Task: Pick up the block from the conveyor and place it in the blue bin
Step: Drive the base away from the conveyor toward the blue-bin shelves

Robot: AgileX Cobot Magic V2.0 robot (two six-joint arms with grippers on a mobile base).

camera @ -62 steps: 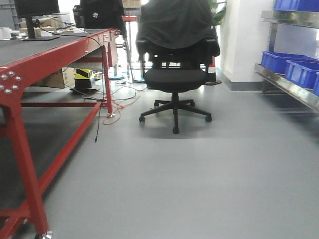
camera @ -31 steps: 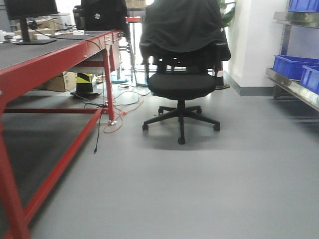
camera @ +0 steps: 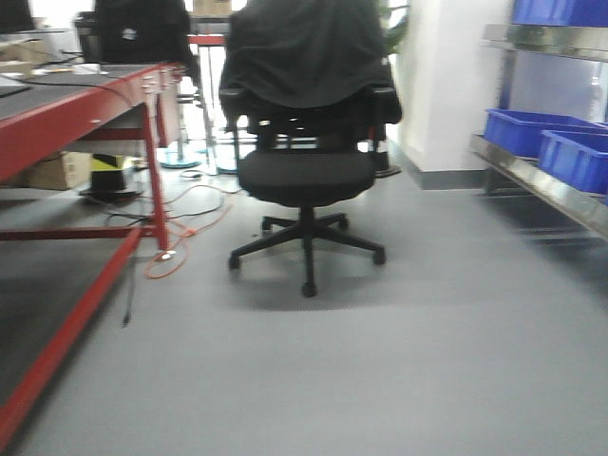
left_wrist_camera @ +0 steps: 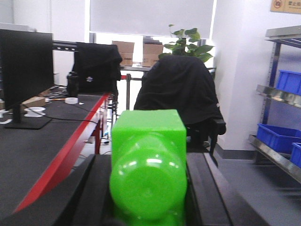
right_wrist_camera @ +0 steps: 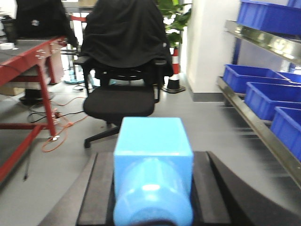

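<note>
Bright green plastic block (left_wrist_camera: 148,136) clamped between left gripper's (left_wrist_camera: 148,202) black fingers (left_wrist_camera: 96,188). Black flat monitor (left_wrist_camera: 23,66) stands on dark grey woven conveyor (left_wrist_camera: 42,155), apart from its red right edge.

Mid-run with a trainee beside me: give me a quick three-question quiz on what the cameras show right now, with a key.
1. Multiple choice: what does the left gripper hold?
A. a green block
B. a red block
C. nothing

2. True or false: the office chair stands on the conveyor.

3. Fill in: the right gripper is shut on a ____ block.

Key
1. A
2. False: it stands on the floor, beside the conveyor.
3. Blue: the blue block sits between the pads.
</note>
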